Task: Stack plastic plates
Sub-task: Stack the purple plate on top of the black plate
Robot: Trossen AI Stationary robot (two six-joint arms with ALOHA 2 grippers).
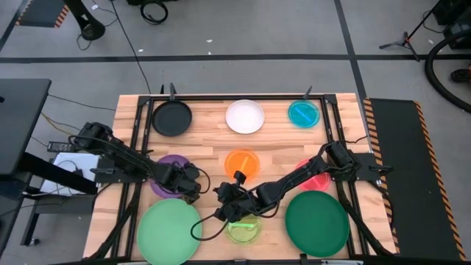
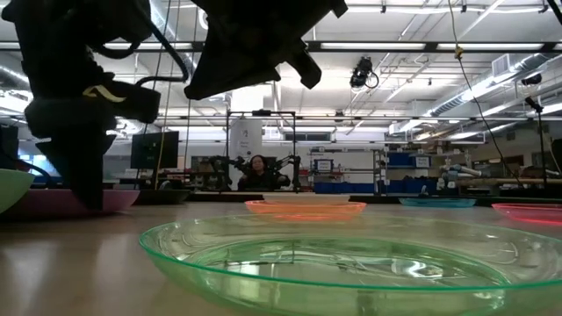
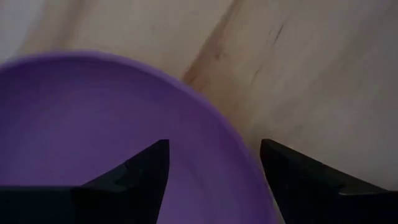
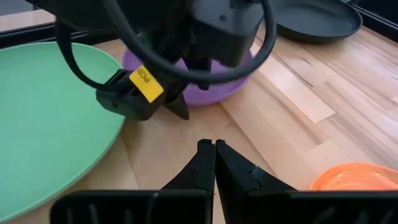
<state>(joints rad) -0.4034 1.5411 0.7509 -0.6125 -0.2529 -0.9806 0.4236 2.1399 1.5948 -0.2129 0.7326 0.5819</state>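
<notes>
My left gripper (image 1: 190,182) is low over the purple plate (image 1: 168,175), at its edge toward the table's right. It is open, one finger on each side of the plate's rim (image 3: 231,144). My right gripper (image 4: 214,144) is shut and holds nothing. It hangs above bare wood (image 1: 221,195) between the orange plate (image 1: 241,163) and the lime plate (image 1: 243,230). All the plates lie flat on the table: light green (image 1: 168,230), dark green (image 1: 317,223), black (image 1: 171,118), white (image 1: 244,116) and teal (image 1: 303,112). The pink plate (image 1: 319,180) lies partly under the right arm. My left gripper comes at the purple plate from above, pointing down. One finger (image 3: 146,169) is over the plate's inside and the other (image 3: 292,168) is outside the rim over the wood. The plate lies flat on the table. I cannot tell whether either finger touches it.
Dark rails (image 1: 136,125) frame the wooden table top. The two arms' grippers are close together near the table's middle, with the left gripper (image 4: 155,93) just ahead of the right one. A person sits far back in the room (image 2: 258,171).
</notes>
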